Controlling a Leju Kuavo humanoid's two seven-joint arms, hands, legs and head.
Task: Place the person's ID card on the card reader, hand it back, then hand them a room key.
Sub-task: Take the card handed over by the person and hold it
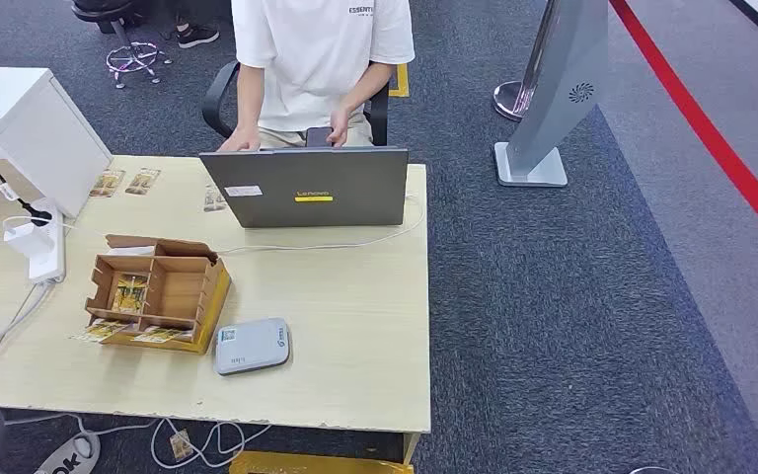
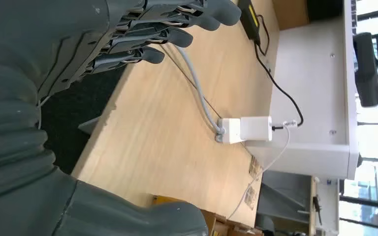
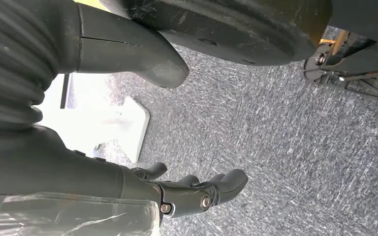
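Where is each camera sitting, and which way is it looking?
Head view: high on the robot, looking down at the table, card reader, cardboard box, laptop and a seated person.
Left wrist view: behind the left hand, fingers apart, looking along the table.
Right wrist view: behind the right hand, hanging over grey carpet, holding nothing.
Shared: head and left wrist views both show the white power strip.
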